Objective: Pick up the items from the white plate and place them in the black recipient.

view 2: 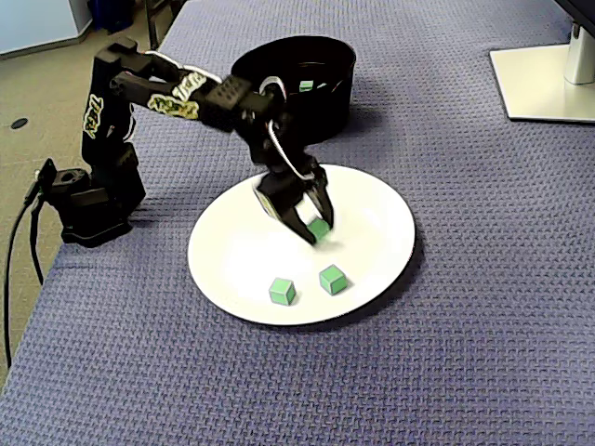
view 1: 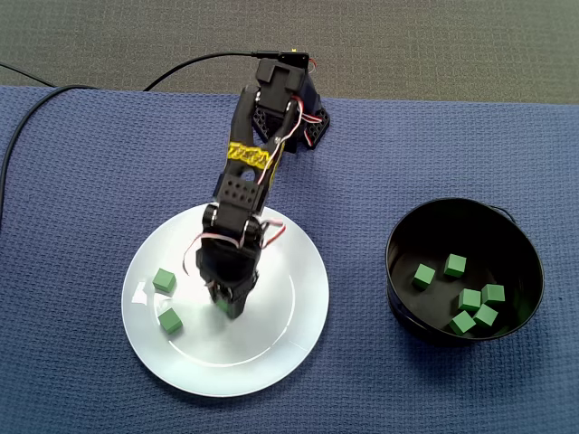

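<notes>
A white plate (view 1: 271,348) (view 2: 376,218) lies on the blue cloth. Two green cubes (view 1: 164,280) (view 1: 169,320) rest free on its left part in the top-down fixed view; in the angled fixed view they sit at the near rim (view 2: 282,291) (view 2: 332,279). My gripper (view 1: 228,309) (view 2: 318,231) points down at the plate's middle, its fingers shut on a third green cube (view 2: 319,228) (view 1: 220,306) that is at plate level. The black bowl (view 1: 511,249) (view 2: 307,107) holds several green cubes (view 1: 455,265).
The arm's base (view 1: 298,108) (view 2: 88,200) stands at the cloth's edge with a black cable (view 1: 181,65) trailing off. A white monitor foot (view 2: 548,84) sits beyond the plate in the angled view. Bare blue cloth (view 1: 72,181) surrounds plate and bowl.
</notes>
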Robot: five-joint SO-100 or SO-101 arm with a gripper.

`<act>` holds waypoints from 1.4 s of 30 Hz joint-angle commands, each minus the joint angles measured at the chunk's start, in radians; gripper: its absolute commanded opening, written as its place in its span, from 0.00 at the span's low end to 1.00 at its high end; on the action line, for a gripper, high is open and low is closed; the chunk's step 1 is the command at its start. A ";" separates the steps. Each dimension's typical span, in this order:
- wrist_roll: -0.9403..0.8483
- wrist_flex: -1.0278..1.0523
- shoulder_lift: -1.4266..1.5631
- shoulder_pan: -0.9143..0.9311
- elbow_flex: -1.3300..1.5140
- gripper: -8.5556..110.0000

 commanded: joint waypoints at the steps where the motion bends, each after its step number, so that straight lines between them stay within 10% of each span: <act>1: 0.265 0.301 0.278 0.018 -0.322 0.07; 12: 0.623 0.322 0.752 -0.466 -0.462 0.07; 26: 0.549 0.032 0.117 -0.885 -0.238 0.07; 28: 0.518 -0.026 0.117 -0.896 -0.137 0.25; 32: 0.563 0.071 0.206 -0.857 -0.101 0.53; 42: 0.778 0.704 0.494 -0.100 -0.545 0.58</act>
